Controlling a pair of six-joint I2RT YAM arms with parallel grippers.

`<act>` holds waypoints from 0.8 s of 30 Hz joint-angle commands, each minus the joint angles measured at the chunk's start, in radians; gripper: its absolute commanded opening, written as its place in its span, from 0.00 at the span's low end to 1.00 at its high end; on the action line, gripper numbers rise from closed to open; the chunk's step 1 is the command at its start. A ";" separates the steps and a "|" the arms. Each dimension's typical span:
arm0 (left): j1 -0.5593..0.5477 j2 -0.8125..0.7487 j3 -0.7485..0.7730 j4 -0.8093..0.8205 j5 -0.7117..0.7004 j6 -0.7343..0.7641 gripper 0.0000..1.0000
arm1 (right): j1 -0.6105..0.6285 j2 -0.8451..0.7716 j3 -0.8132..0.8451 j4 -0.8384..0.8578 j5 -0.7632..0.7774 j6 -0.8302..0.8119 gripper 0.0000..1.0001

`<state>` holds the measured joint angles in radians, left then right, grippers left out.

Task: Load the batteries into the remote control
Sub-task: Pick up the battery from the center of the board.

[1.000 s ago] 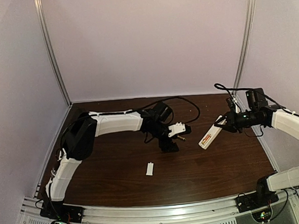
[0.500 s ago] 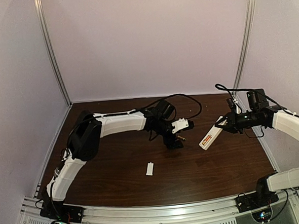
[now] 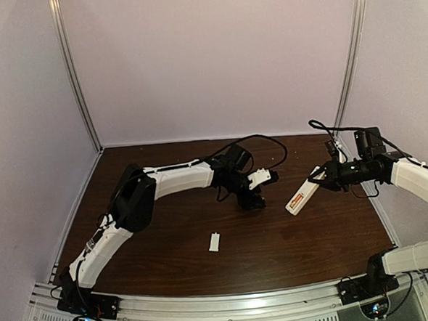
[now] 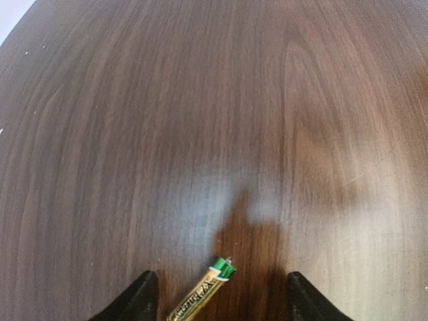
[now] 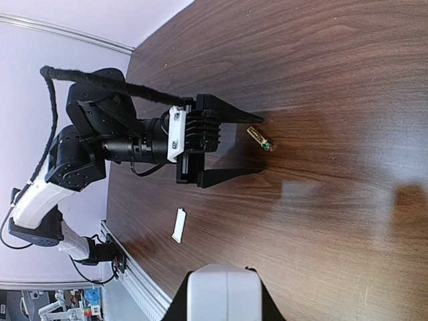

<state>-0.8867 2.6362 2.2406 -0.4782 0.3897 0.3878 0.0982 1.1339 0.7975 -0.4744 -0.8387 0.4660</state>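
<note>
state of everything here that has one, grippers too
left gripper: open, fingers either side of the battery
battery: lying on the table, not gripped
right gripper: shut on remote control
remote control: held by one end, tilted
cover plate: loose on the table

Print on the battery (image 4: 200,293) is unreadably blurred.
</note>
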 commanded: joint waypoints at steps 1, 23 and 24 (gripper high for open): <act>0.011 0.019 0.032 -0.056 0.032 -0.002 0.57 | -0.009 -0.017 -0.007 0.010 -0.034 -0.016 0.00; 0.103 -0.474 -0.601 0.048 -0.032 -0.240 0.00 | 0.087 -0.166 -0.106 0.331 -0.250 0.058 0.00; 0.107 -0.512 -0.643 0.061 -0.032 -0.257 0.00 | 0.106 -0.169 -0.099 0.332 -0.251 0.050 0.00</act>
<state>-0.8295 2.2799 1.7237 -0.5179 0.3721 0.2531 0.1436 0.9932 0.6891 -0.2607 -1.0267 0.5026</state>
